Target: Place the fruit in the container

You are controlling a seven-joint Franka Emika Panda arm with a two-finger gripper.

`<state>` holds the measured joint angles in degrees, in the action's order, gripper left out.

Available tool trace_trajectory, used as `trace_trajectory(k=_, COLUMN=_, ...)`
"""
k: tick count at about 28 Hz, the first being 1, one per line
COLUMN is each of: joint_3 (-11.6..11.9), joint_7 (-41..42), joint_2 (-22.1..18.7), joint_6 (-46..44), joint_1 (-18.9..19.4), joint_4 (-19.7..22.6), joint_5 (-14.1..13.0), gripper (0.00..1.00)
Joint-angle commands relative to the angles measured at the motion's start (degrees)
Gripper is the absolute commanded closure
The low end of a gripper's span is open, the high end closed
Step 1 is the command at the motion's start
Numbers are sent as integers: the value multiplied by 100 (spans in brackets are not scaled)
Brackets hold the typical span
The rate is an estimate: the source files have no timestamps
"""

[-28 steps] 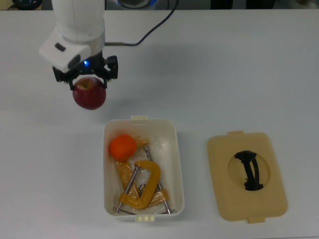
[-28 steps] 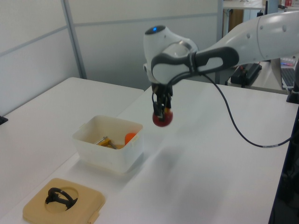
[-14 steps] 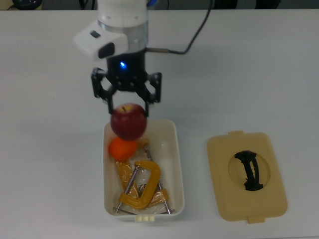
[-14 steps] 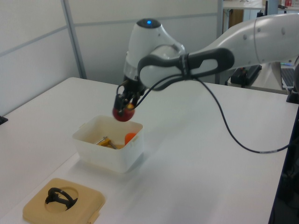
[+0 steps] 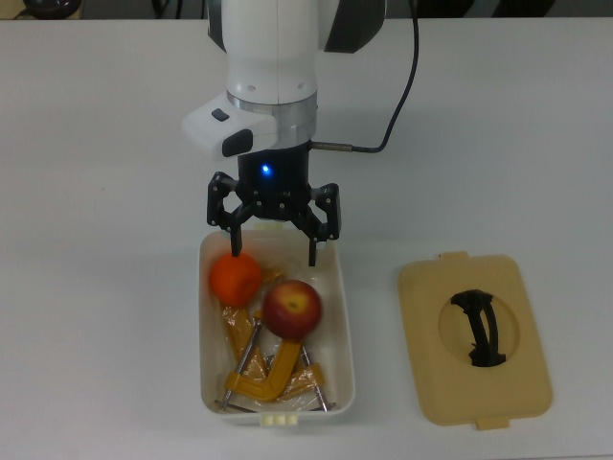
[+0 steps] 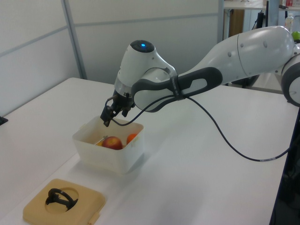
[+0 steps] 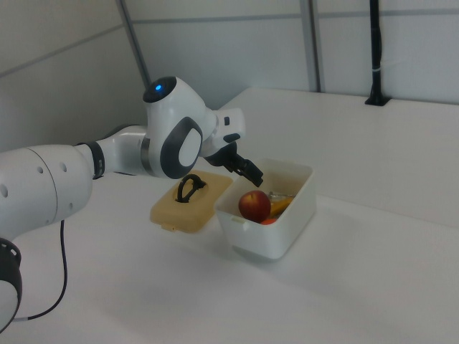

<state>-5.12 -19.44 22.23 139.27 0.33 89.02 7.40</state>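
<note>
apple (image 6: 112, 142), orange (image 6: 132, 138) in tub (image 6: 108, 154)

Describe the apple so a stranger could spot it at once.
Find the white tub on the table, beside the tan lid. Inside, the apple lies on yellow clamps next to an orange. It is the only dark red, round thing there.

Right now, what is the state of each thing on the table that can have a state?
claw: open, empty, above the tub's far end.
apple: released, lying in the tub on the clamps.
orange: in the tub, beside the apple.
white tub: uncovered, holding both fruits and the clamps.
C-clamps: lying in the tub.
tan lid: off, flat on the table.
</note>
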Motion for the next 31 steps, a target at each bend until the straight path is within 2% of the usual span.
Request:
trace_trajectory(k=1, joint_3=72, joint_7=-183, joint_2=-386, joint_6=-716, joint_1=37, joint_4=125, joint_5=60, gripper=0)
trace_trajectory(k=9, joint_3=20, joint_7=-157, joint_2=-1133, joint_6=-2807, joint_1=64, joint_4=107, joint_5=7, gripper=0)
trace_trajectory(k=12, joint_3=11, joint_7=-122, joint_2=-1510, joint_6=-3614, joint_1=116, joint_4=125, joint_5=-107, gripper=0)
trace_trajectory(k=17, joint_3=11, joint_7=-104, joint_2=-1914, joint_6=-4573, joint_1=213, joint_4=134, joint_5=-169, gripper=0)
trace_trajectory(k=21, joint_3=28, joint_7=54, joint_2=-2170, joint_6=-4883, joint_1=204, joint_4=169, joint_5=-397, gripper=0)
trace_trajectory(k=22, joint_3=37, joint_7=141, joint_2=-2318, joint_6=-4936, joint_1=204, joint_4=291, joint_5=-493, gripper=0)
trace_trajectory(k=27, joint_3=98, joint_7=589, joint_2=-2846, joint_6=-4831, joint_1=196, joint_4=809, joint_5=-555, gripper=0)
trace_trajectory(k=30, joint_3=212, joint_7=783, joint_2=-2909, joint_6=-4778, joint_1=178, joint_4=837, joint_5=-713, gripper=0)
trace_trajectory(k=31, joint_3=282, joint_7=923, joint_2=-2900, joint_6=-4743, joint_1=187, joint_4=837, joint_5=-853, gripper=0)
